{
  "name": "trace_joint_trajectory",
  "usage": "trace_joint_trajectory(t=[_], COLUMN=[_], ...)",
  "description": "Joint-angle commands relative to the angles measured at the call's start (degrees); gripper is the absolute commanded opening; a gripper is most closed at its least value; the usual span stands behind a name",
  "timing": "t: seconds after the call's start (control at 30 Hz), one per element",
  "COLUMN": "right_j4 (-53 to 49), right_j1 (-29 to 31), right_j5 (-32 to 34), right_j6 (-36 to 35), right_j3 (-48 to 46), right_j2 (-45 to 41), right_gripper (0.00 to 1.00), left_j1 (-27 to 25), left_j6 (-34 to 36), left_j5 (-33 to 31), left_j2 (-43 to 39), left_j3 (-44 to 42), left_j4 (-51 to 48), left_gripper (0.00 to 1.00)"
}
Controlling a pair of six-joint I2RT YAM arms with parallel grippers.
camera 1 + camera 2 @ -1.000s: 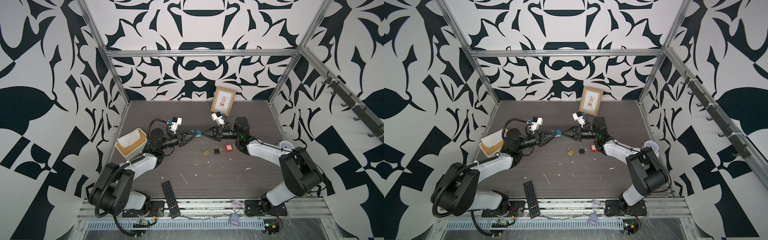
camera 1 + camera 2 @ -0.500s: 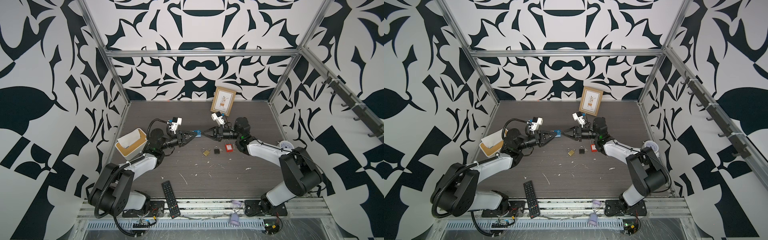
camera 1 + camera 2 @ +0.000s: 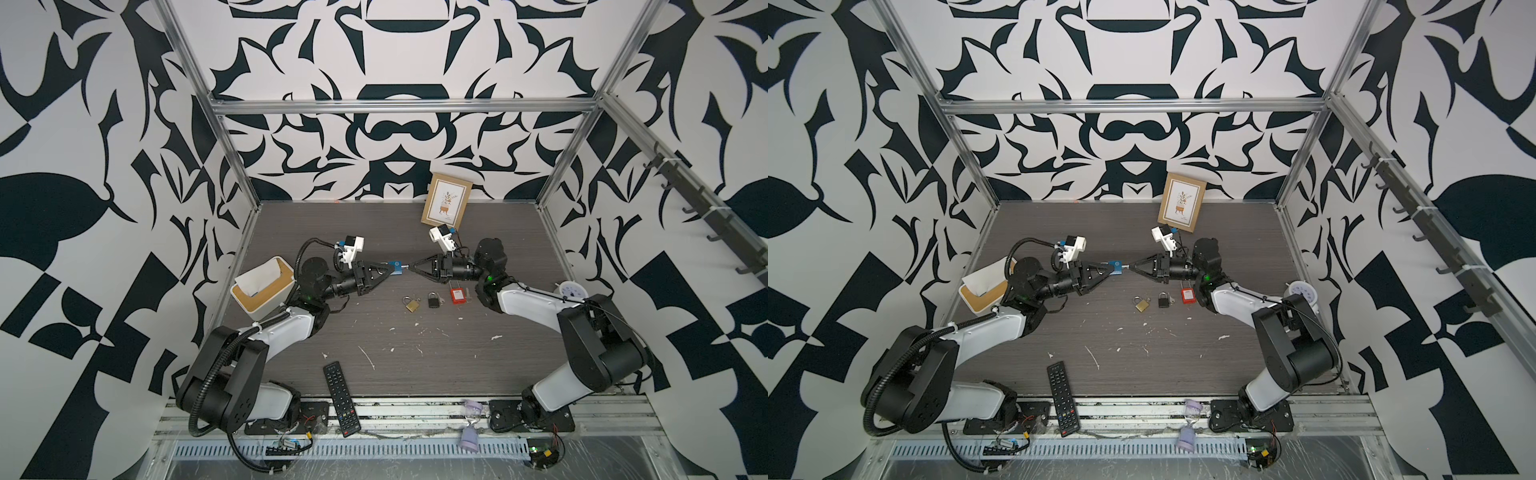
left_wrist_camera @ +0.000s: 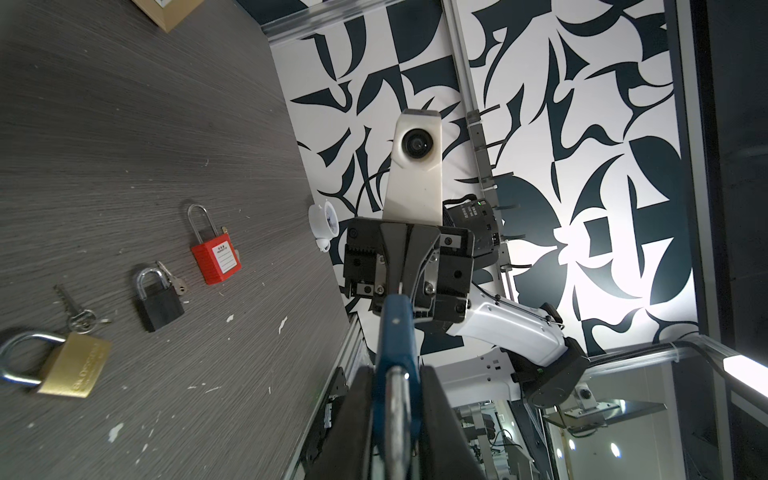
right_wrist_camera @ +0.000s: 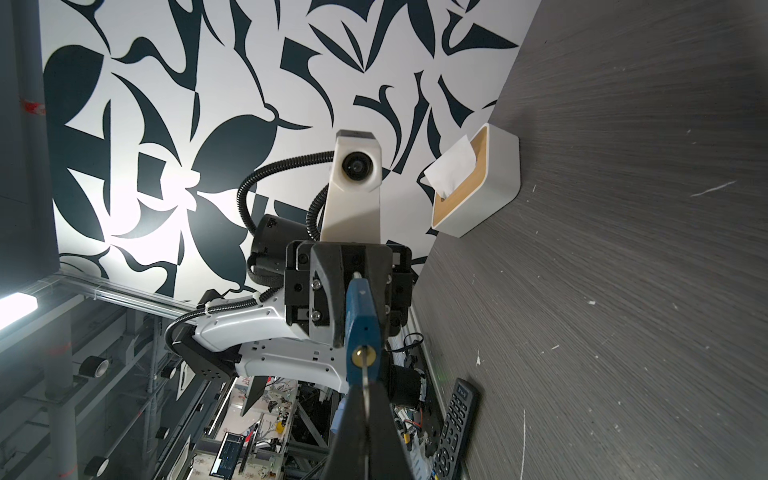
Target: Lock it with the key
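Though the key is mostly hidden inside the tightly closed right jaws, you can see its blade meeting the keyhole of the blue padlock, which the left jaws grip at its shackle end, above the table.

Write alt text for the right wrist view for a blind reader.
The right tool holds a key at the keyhole of a blue padlock, gripped opposite by the left tool. Tissue box and remote lie on the table.
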Motion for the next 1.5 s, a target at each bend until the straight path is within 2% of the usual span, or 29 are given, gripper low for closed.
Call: trace_joint_trajectory(t=[0.0,0.2,0.3,0.33,0.43,0.47,0.53,0.6,0.7,0.87,1.0,1.3,1.47], right_j4=[3.61,2.75,-6.82,-12.23,-25.18,-28.07,-28.05,-23.36,-21.75,-12.96,-10.27,-11.78,-11.05], right_j1=[-1.51,-2.04,-1.81,-0.97,5.6,8.73,14.18,18.45,23.2,26.82,26.94,27.54,29.29], right_j5=[0.92,2.62,9.57,15.5,39.46,46.93,57.13,62.54,68.69,73.94,74.35,77.15,77.56], right_j6=[0.57,1.34,-2.6,-5.11,-9.2,-10.27,-9.11,-6.18,-2.01,3.72,5.49,10.85,12.01], right_j3=[-0.77,-1.39,-1.45,-2.49,-5.57,-5.5,-5.45,-5.25,-3.12,-2.81,-1.73,-2.3,-3.2], right_j2=[-2.05,-1.99,-3.51,-4.99,-9.24,-9.64,-8.51,-4.93,1.24,10.84,15.31,17.71,18.64], right_gripper=[0.0,0.0,0.0,0.0,0.0,0.0,0.0,0.0,0.0,0.0,0.0,0.0,0.04], left_j1=[0.61,1.62,3.9,4.52,5.05,5.05,5.12,5.27,5.4,5.58,5.6,5.58,5.58], left_j6=[-2.69,-1.24,1.0,2.23,5.98,6.97,8.17,9.17,11.74,15.86,18.33,22.99,23.86], left_j5=[0.7,1.01,0.99,0.9,0.28,0.05,-0.35,-0.38,-0.44,-1.27,-2.11,-3.52,-4.04], left_j2=[-0.05,-1.48,-3.51,-4.15,-5.36,-5.35,-5.35,-7.62,-8.89,-11.34,-12.92,-14.8,-14.74], left_j3=[-0.34,-0.12,-0.96,-1.11,-0.98,-0.83,-0.58,-0.48,-0.35,-0.29,-0.14,1.17,1.19], left_j4=[8.56,6.1,1.96,-0.02,-5.22,-6.37,-7.88,-9.26,-13.48,-20.01,-24.0,-31.23,-32.04], left_gripper=[0.0,0.0,0.0,0.0,0.0,0.0,0.0,0.0,0.0,0.0,0.0,0.0,0.0])
